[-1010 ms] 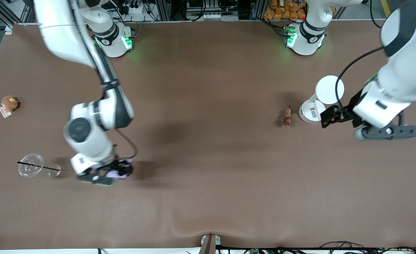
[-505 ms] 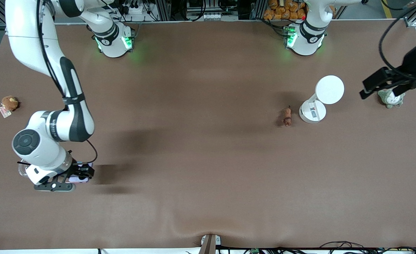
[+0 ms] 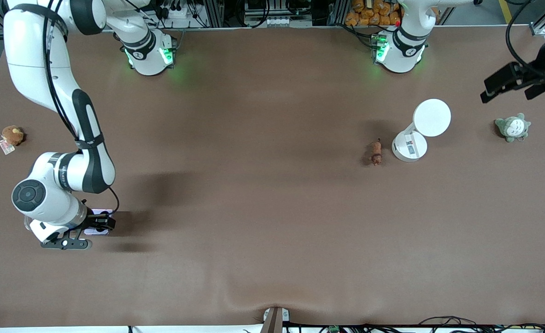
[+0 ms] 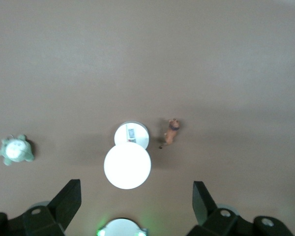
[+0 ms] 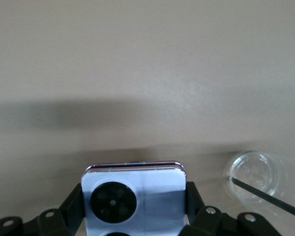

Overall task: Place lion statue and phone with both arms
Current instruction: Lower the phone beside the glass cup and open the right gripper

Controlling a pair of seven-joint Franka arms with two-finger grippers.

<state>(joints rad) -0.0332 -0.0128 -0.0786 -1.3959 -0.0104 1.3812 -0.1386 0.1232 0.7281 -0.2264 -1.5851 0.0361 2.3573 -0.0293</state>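
Note:
The lion statue [image 3: 376, 152], tiny and orange-brown, stands on the table beside the white stand [image 3: 423, 129]; it also shows in the left wrist view [image 4: 172, 132]. My left gripper [image 3: 508, 90] is open and empty, high in the air over the left arm's end of the table, well away from the lion; in its wrist view [image 4: 136, 189] the jaws stand wide apart. My right gripper [image 3: 102, 223] is shut on the pale-lilac phone [image 3: 100, 213], low over the table near the right arm's end. The phone [image 5: 152, 196] shows its black camera circle between the fingers [image 5: 191, 196].
A grey-green plush [image 3: 512, 127] lies near the left arm's end, also in the left wrist view [image 4: 14, 150]. A round brown plush [image 3: 12, 135] lies at the right arm's end. A clear cup with a black straw [image 5: 255, 177] lies beside the held phone.
My right gripper carried the phone toward the right arm's end of the table. My left gripper rose away from the white stand toward the left arm's end, uncovering the grey-green plush.

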